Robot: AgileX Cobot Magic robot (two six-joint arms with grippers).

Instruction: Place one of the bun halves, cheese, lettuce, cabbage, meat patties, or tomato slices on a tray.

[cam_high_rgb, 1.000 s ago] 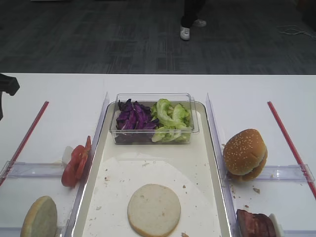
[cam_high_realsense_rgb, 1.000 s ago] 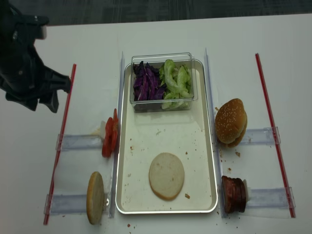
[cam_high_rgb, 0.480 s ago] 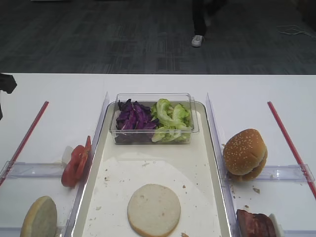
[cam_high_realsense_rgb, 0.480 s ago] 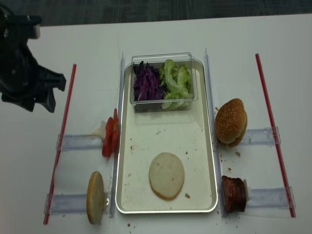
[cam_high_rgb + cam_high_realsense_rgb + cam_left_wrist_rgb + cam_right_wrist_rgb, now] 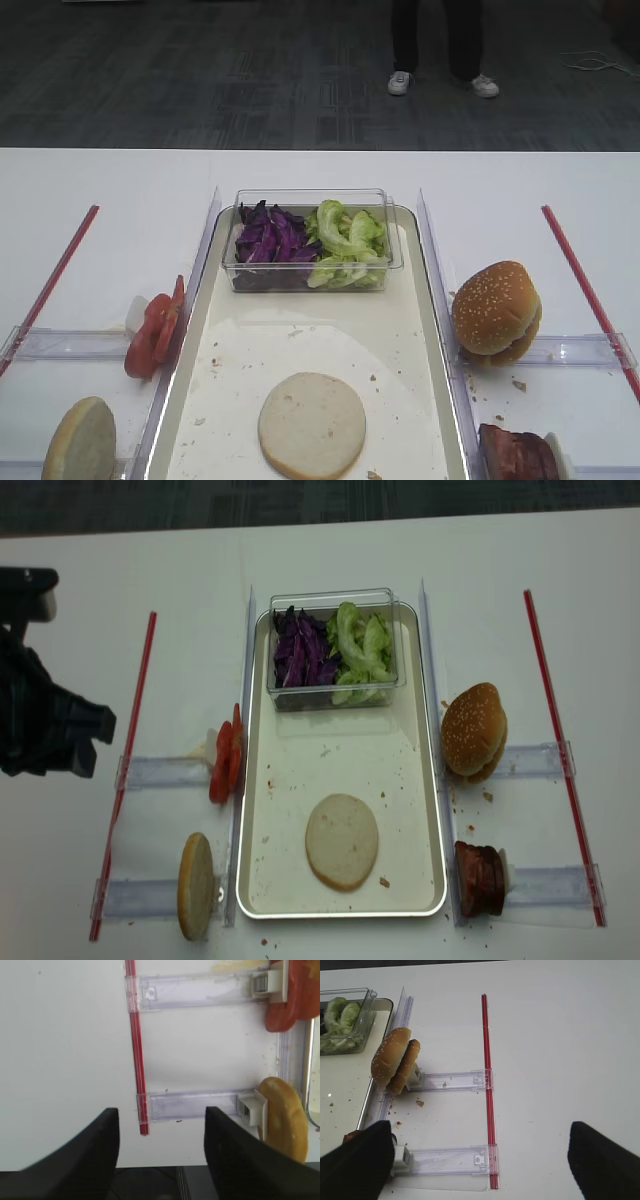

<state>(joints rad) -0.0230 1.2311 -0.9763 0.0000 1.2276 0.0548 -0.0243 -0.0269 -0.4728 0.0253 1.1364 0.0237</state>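
Just right of the spread left fingers (image 5: pixel 102 1145) stands a bun half (image 5: pixel 282 1117).

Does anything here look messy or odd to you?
A little messy: the tray has crumbs and smears around the bun half lying flat on it, and more crumbs dot the table by the sesame bun. A second bun half stands on edge outside the tray.

No readable text, labels, brands, numbers or signs appear in any view.
The tray (image 5: pixel 428 780), the clear plastic box (image 5: pixel 333 597), the clear holders (image 5: pixel 451 1080) and the red strips (image 5: pixel 551 702) on the white table (image 5: pixel 300 170) are all plain and unmarked; nothing printed shows on the food either.
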